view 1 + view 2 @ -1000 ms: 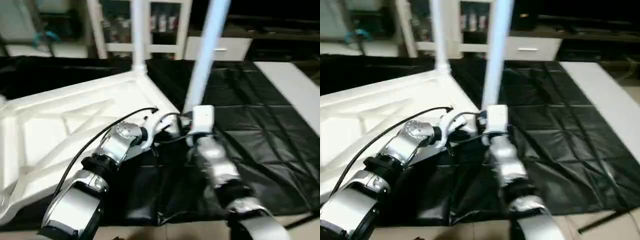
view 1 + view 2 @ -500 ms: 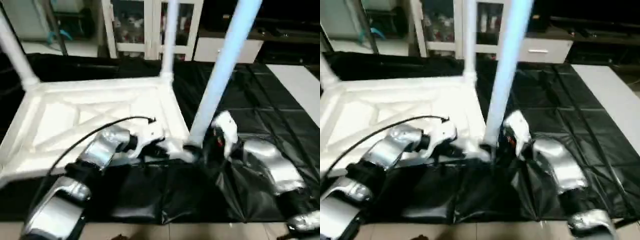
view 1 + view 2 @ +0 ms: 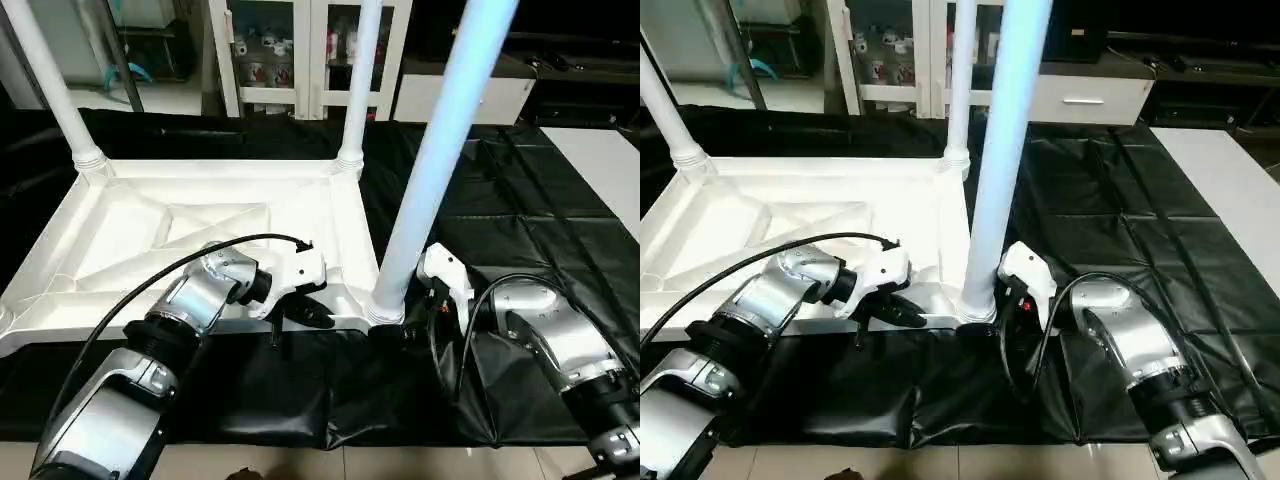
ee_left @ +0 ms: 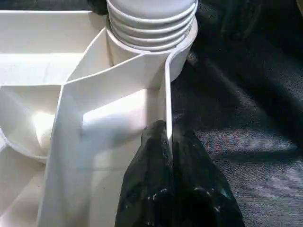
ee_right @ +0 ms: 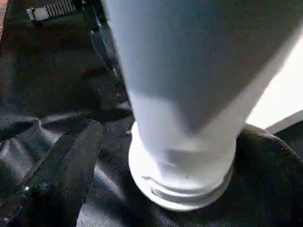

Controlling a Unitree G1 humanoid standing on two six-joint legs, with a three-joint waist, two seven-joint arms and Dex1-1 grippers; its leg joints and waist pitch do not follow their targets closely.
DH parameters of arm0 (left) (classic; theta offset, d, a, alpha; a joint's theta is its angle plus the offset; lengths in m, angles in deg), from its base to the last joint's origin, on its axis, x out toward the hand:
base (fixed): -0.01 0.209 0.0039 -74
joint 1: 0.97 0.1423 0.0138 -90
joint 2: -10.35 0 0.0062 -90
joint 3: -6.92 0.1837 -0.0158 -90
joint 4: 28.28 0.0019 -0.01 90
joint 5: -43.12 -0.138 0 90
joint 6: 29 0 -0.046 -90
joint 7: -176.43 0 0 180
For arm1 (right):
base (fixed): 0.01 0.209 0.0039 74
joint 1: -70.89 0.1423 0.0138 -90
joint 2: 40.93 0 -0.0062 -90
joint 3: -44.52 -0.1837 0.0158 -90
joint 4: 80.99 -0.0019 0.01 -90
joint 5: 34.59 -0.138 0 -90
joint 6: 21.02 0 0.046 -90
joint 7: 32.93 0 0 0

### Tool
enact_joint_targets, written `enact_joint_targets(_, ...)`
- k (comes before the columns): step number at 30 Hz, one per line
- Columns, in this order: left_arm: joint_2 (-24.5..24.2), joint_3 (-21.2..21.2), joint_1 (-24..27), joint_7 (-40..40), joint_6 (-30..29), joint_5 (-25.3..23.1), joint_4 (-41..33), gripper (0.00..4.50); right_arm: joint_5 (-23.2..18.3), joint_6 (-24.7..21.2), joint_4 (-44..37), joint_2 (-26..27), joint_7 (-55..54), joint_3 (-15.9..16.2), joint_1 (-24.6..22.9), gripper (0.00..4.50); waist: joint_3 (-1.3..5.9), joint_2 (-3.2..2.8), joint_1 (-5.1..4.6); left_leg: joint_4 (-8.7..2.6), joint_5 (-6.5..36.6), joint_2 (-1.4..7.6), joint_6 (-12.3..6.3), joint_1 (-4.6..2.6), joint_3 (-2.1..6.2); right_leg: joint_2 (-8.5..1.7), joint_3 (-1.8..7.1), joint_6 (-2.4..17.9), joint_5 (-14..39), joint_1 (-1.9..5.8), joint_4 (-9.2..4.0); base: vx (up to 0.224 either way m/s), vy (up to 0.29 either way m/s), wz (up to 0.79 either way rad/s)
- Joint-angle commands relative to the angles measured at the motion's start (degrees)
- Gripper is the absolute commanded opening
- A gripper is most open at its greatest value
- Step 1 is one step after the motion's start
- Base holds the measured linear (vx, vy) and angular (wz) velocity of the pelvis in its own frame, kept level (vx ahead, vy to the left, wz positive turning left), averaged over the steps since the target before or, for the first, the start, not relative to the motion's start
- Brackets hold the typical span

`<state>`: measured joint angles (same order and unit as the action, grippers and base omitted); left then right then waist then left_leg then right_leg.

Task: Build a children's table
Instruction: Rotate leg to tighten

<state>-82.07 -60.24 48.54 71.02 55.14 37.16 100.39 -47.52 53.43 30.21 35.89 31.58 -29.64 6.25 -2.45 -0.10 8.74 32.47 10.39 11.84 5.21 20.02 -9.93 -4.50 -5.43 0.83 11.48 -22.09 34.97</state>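
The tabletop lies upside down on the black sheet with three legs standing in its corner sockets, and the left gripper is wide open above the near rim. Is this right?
Not quite. The left gripper is shut, pinching the tabletop's near rim, as the left wrist view shows. The rest holds: three legs stand in corner sockets.

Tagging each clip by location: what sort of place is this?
Probably a living room in a home. A black sheet covers the floor as a work area, white glass-door cabinets line the back, and a drawer unit stands beside them.
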Motion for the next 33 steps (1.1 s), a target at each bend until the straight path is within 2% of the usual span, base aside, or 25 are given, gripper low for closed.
enact_joint_targets(1,0.3,3.6,1.2,1.9,-0.3,-2.0,1.5,0.00,0.0,0.3,1.4,0.5,0.6,-0.4,0.9,4.41,3.37,-0.54,-0.23,-3.31,12.0,2.02,-1.87,-0.29,0.43,-4.35,3.23,13.9,5.3,2.93,-4.04,0.000,0.000,0.00)
enact_joint_targets(9,0.3,3.8,1.6,1.8,-0.3,-2.3,1.6,0.00,0.6,1.9,4.1,1.9,1.0,-0.3,2.4,4.41,3.48,-0.59,-0.29,-3.19,11.1,1.93,-2.24,-0.20,0.39,-4.36,3.22,13.8,5.3,2.98,-3.97,0.000,0.000,0.00)
enact_joint_targets(10,0.2,3.7,1.7,1.7,-0.2,-2.4,1.8,0.00,0.5,2.1,5.1,2.6,1.3,-0.6,3.0,4.41,3.46,-0.27,-0.29,-3.17,10.9,1.87,-2.43,-0.12,0.35,-4.37,3.19,13.8,5.6,3.04,-3.95,0.000,0.000,0.00)
enact_joint_targets(11,0.2,3.7,1.7,1.7,-0.2,-2.4,1.8,0.00,0.5,2.1,5.1,2.6,1.3,-0.6,3.0,4.41,3.45,-0.36,-0.33,-3.17,10.8,1.86,-2.49,-0.04,0.38,-4.42,3.18,13.7,5.9,3.03,-3.93,0.000,0.000,0.00)
enact_joint_targets(13,0.2,3.7,1.7,1.6,-0.2,-2.4,1.9,0.00,0.4,2.2,5.5,2.9,1.5,-0.6,3.3,4.06,3.41,-0.34,-0.31,-3.18,10.9,1.88,-2.53,-0.09,0.36,-4.45,3.20,13.4,7.1,2.98,-4.11,0.000,0.000,0.00)
enact_joint_targets(17,0.1,3.5,2.2,1.4,-0.4,-2.3,1.5,0.00,0.9,3.1,7.4,3.6,2.0,-0.6,4.0,3.82,3.44,-0.17,-0.35,-3.18,10.2,1.93,-2.69,-0.06,0.34,-4.41,3.19,13.4,6.8,2.93,-4.02,0.000,0.000,0.00)
enact_joint_targets(25,-0.4,3.5,3.6,1.3,-1.0,-2.2,0.0,0.00,1.1,4.0,9.5,4.5,2.7,-0.7,4.7,2.96,3.47,-0.13,-0.37,-3.15,9.7,1.98,-3.08,-0.04,0.32,-4.51,3.19,13.2,7.2,2.88,-3.97,0.000,0.000,0.00)
enact_joint_targets(27,-0.5,3.5,3.9,1.2,-1.1,-2.2,-0.3,0.00,1.3,4.2,9.8,4.7,2.8,-0.6,4.8,2.83,3.45,-0.31,-0.38,-3.16,9.9,1.97,-3.04,-0.05,0.32,-4.50,3.17,13.2,7.4,2.82,-4.00,0.000,0.000,0.00)
enact_joint_targets(30,-0.5,3.3,4.2,0.8,-1.2,-2.1,-0.6,0.00,1.4,4.4,10.0,5.1,2.4,-0.7,4.8,2.77,3.40,-0.27,-0.49,-3.23,10.5,1.93,-2.82,-0.05,0.31,-4.42,3.17,13.1,7.9,2.83,-4.07,0.000,0.000,0.00)
enact_joint_targets(33,0.1,2.2,4.8,-1.4,-1.8,-1.8,-1.1,0.00,2.1,4.5,11.3,7.7,-3.6,-2.0,4.7,2.74,3.21,0.05,-0.57,-3.39,11.0,1.89,-2.58,-0.04,0.35,-4.58,3.14,12.6,10.5,2.75,-4.30,0.000,0.000,0.00)
